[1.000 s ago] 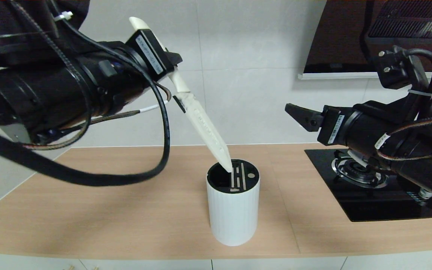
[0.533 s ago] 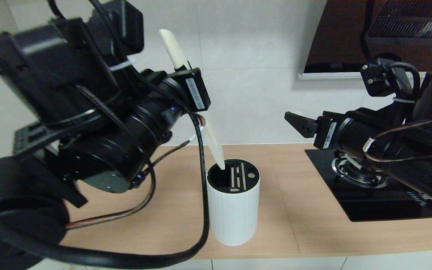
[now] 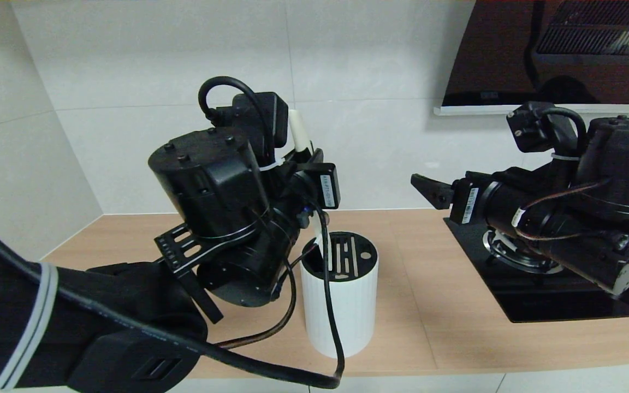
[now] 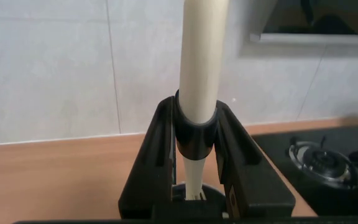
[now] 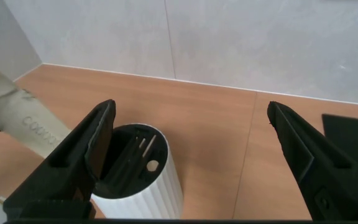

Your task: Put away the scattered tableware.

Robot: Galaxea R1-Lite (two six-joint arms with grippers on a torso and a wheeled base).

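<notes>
Cream-coloured and slim, the knife (image 3: 299, 130) stands close to upright with its handle uppermost, clamped just below the handle between the two black fingers of the left gripper (image 4: 194, 146); the blade runs down from there to the top of the white ribbed holder (image 3: 339, 311), which stands on the wooden counter (image 3: 456, 333) near its front edge. The holder's black top has an open well on its nine o'clock side and narrow slots with a small round hole on its three o'clock side; the knife's tip sits at the open well, though how far it reaches inside I cannot tell, since the arm's cable and wrist cover it. The left arm comes in from about eight o'clock of the holder, the gripper directly over its nine o'clock edge.

The right gripper (image 5: 191, 115) hangs in the air at about two o'clock of the holder, well apart from it, jaws spread wide with nothing between them, pointing toward the knife; beneath that arm, at three o'clock, a black hob (image 3: 511, 305) with a round burner (image 3: 511, 248) is set into the counter; pale tiled wall (image 3: 374, 65) stands behind, and a dark hood (image 3: 511, 49) hangs above the hob.
</notes>
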